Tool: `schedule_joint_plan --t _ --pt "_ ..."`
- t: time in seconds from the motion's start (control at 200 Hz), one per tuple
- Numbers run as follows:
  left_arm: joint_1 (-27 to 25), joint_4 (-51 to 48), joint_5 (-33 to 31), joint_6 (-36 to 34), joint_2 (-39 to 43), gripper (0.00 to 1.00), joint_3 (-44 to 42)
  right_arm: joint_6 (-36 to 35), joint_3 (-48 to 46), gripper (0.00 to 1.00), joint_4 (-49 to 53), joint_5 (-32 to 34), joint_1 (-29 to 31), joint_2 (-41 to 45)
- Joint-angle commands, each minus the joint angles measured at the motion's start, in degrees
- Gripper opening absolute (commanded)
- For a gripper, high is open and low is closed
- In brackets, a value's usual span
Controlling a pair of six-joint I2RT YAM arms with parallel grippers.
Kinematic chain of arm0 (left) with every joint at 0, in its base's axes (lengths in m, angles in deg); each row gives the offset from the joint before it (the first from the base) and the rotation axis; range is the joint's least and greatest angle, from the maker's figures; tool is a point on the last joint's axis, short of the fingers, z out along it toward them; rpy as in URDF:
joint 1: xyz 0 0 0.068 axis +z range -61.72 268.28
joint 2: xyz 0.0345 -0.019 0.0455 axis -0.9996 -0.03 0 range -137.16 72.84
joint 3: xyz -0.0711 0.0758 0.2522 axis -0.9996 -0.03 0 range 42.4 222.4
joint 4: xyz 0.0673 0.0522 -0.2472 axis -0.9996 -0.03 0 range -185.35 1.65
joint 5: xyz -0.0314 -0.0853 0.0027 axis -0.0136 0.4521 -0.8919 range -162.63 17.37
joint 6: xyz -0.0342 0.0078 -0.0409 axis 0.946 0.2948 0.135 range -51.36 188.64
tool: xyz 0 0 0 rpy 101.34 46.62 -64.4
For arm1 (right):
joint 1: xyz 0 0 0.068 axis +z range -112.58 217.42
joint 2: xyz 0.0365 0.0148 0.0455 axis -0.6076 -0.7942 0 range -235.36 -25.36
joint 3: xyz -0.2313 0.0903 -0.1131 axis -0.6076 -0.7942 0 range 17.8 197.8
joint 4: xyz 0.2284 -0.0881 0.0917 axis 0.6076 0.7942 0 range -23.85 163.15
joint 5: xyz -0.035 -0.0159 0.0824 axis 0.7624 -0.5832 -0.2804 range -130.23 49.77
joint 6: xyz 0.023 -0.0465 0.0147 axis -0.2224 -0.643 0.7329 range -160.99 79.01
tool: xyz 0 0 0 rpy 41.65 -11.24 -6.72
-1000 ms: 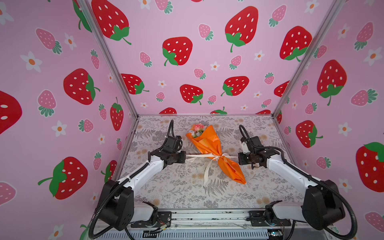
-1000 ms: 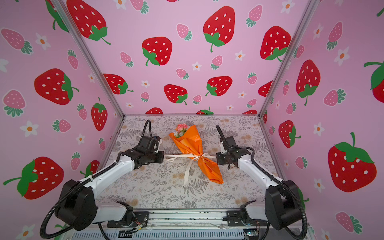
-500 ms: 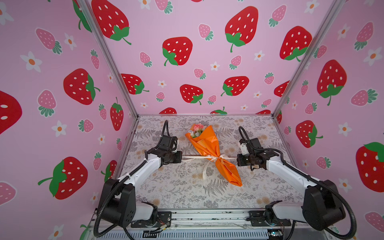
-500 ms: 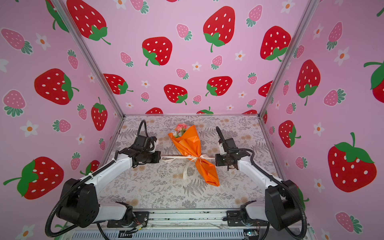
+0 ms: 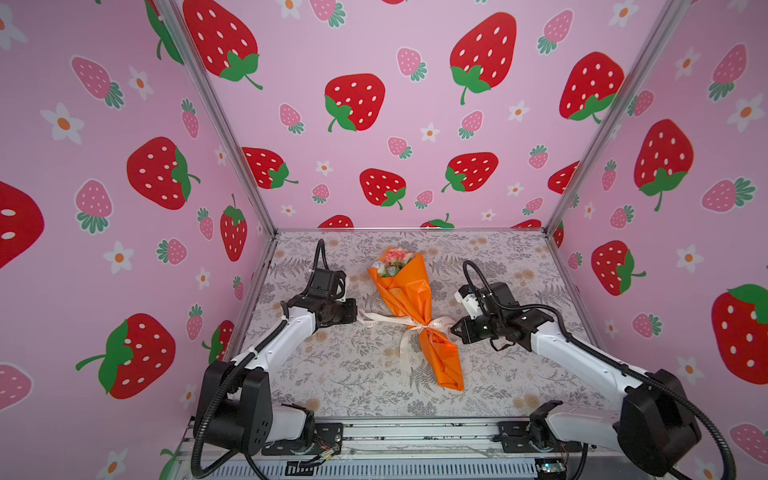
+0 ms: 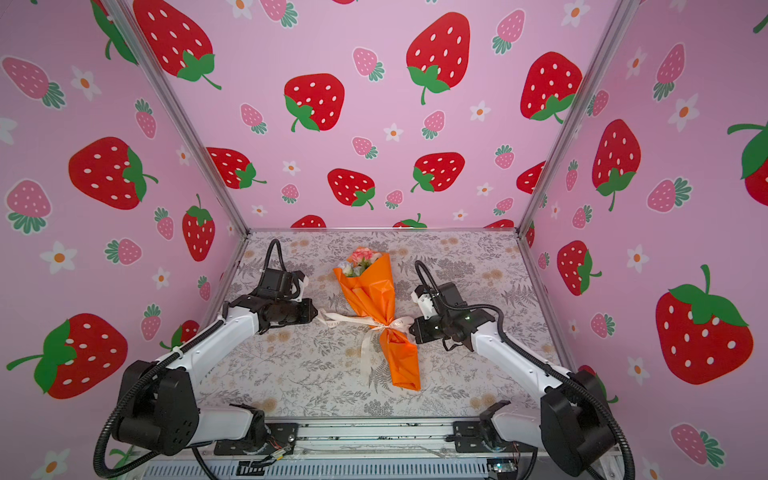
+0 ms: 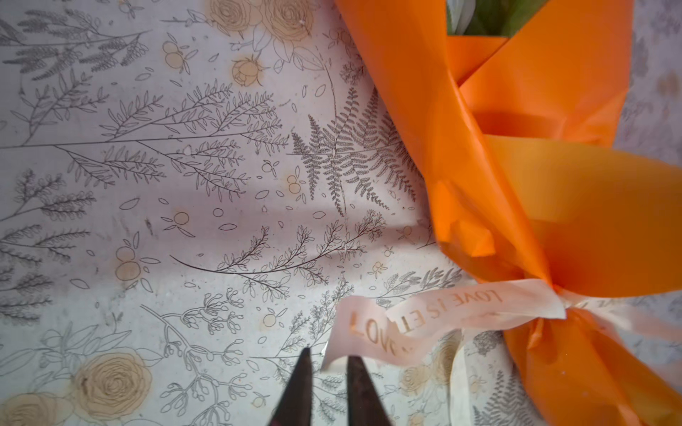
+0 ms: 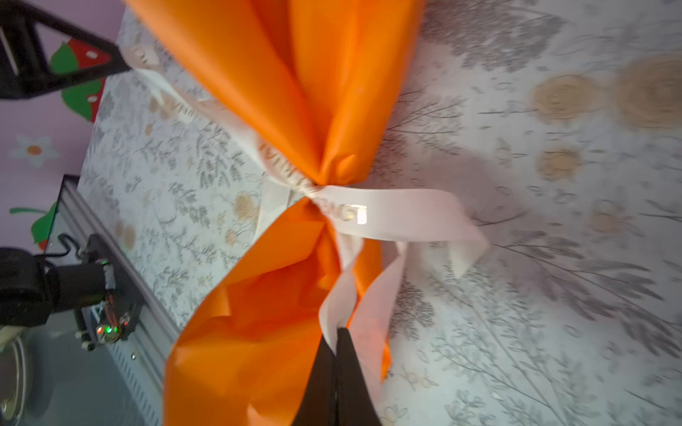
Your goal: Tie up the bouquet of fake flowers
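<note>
Fingers (image 7: 300, 380) of the left gripper (image 7: 328, 365) stand parted, ribbon (image 7: 457, 306) end loose at their tips; right gripper (image 8: 336, 337) pinches a ribbon strand beside the orange-wrapped bouquet of fake flowers (image 5: 395, 258).

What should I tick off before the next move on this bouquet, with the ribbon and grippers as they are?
1. The ribbon cinches the orange wrapping paper: ok.
2. The left gripper is open, ribbon end at its tips, not pinched: ok.
3. The right gripper is shut on a ribbon tail: ok.
4. The bouquet of fake flowers sits wrapped, lying on the table: ok.
5. The knot is tight enough: cannot tell.
</note>
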Motion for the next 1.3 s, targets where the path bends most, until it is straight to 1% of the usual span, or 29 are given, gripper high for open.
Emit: schedule_joint_plan --t 0.0,0.04,0.105,0.165,0.205,0.27,0.28,0.29,0.3,0.32,0.405,0.465,0.48,0.505,0.575,0.585,0.67,0.745,0.79,0.85,0.926,0.986,1.036,1.131,1.181,1.231,1.266,1.276,1.296 --pt "0.4 -0.2 0.7 2.3 3.2 0.43 1.2 -2.1 2.0 0.21 3.4 0.5 3.1 -1.0" --pt "0.3 -0.3 1.0 2.9 4.2 0.45 0.9 -1.9 2.6 0.3 5.1 5.8 2.8 -0.5" --pt "0.2 -0.7 1.6 4.0 5.9 0.47 0.0 -1.8 3.5 0.36 6.1 12.9 1.7 1.0" --pt "0.1 -1.1 2.3 5.0 7.2 0.49 -1.0 -0.1 4.0 0.41 5.9 16.9 -1.2 2.5" --pt "-0.1 -0.8 3.5 6.0 8.0 0.5 -1.8 1.2 3.9 0.43 5.3 17.3 -3.9 3.2" --pt "-0.8 -0.1 4.7 8.0 9.1 0.51 -3.3 2.2 3.6 0.46 3.7 15.2 -8.2 3.5" --pt "-1.0 -0.1 4.4 8.2 9.3 0.52 -3.5 2.2 3.6 0.46 3.5 14.9 -8.7 3.5" --pt "-1.3 -0.2 4.2 8.4 9.6 0.58 -3.7 2.3 3.6 0.46 3.4 14.7 -9.2 3.4" --pt "-1.5 -0.3 3.8 8.6 9.8 0.62 -3.9 2.4 3.6 0.46 3.3 14.5 -9.6 3.4" --pt "-2.1 -0.6 3.1 8.9 10.2 0.64 -4.2 2.5 3.7 0.47 3.0 14.2 -10.4 3.2" --pt "-3.5 -2.0 -1.1 10.8 12.6 0.66 -5.6 1.9 3.8 0.48 2.0 11.0 -12.0 2.2" --pt "-3.9 -2.1 -2.0 12.2 14.6 0.67 -6.7 1.2 3.3 0.49 0.2 6.0 -12.0 1.4" --pt "-4.0 -2.3 -2.4 12.4 15.1 0.76 -6.9 1.2 3.1 0.49 -0.3 4.5 -12.1 1.2" --pt "-4.2 -2.8 -3.0 12.6 15.7 0.78 -7.1 1.1 3.0 0.49 -0.9 2.6 -12.0 0.7" --pt "-4.4 -5.4 -5.3 12.7 17.4 0.78 -7.1 1.4 2.7 0.5 -2.0 0.2 -12.0 -0.1" --pt "-4.6 -5.7 -6.8 12.7 17.8 0.78 -7.1 1.4 2.6 0.5 -2.0 0.0 -11.9 -0.1" --pt "-4.8 -7.3 -10.7 13.6 22.3 0.79 -7.9 0.8 2.3 0.5 -2.0 -0.1 -11.9 -0.6" --pt "-4.6 -8.3 -12.0 13.0 27.1 0.68 -7.7 0.2 2.9 0.5 -2.0 0.1 -11.9 -1.5" --pt "-4.5 -8.2 -12.0 12.6 29.5 0.64 -7.8 0.0 3.0 0.5 -2.0 -0.3 -11.9 -2.1" --pt "-4.4 -8.1 -11.7 12.3 31.7 0.65 -7.7 -0.1 3.1 0.5 -2.0 -0.4 -12.0 -2.6" --pt "-4.0 -9.1 -11.9 12.4 33.0 0.72 -7.2 -0.2 3.2 0.5 -2.0 -0.4 -11.9 -2.9" --pt "-3.8 -8.4 -10.3 11.8 33.2 0.73 -7.1 -0.4 3.3 0.5 -2.0 -0.6 -11.9 -3.0" --pt "-3.9 -5.8 -6.5 11.4 32.6 0.73 -7.7 -0.5 3.2 0.5 -3.9 -0.9 -11.9 -2.9" --pt "-4.1 3.4 8.3 13.5 28.2 0.73 -9.4 -1.8 3.4 0.51 -4.9 -3.8 -11.8 -3.8" --pt "-5.6 8.1 13.2 16.3 23.8 0.72 -9.6 -2.7 4.0 0.51 -5.3 -5.8 -11.7 -5.1" --pt "-8.9 11.6 14.6 17.6 19.3 0.72 -9.4 -3.1 4.7 0.51 -5.6 -5.9 -11.4 -7.0" --pt "-11.7 13.1 13.6 18.0 16.1 0.72 -8.9 -3.2 5.1 0.51 -5.9 -6.0 -11.3 -8.4" --pt "-12.6 13.4 13.0 18.1 15.2 0.72 -8.7 -3.2 5.2 0.54 -6.1 -6.0 -11.3 -8.9" --pt "-14.2 14.1 12.0 18.4 13.6 0.73 -8.4 -3.2 5.4 0.55 -6.4 -6.2 -11.2 -9.5"
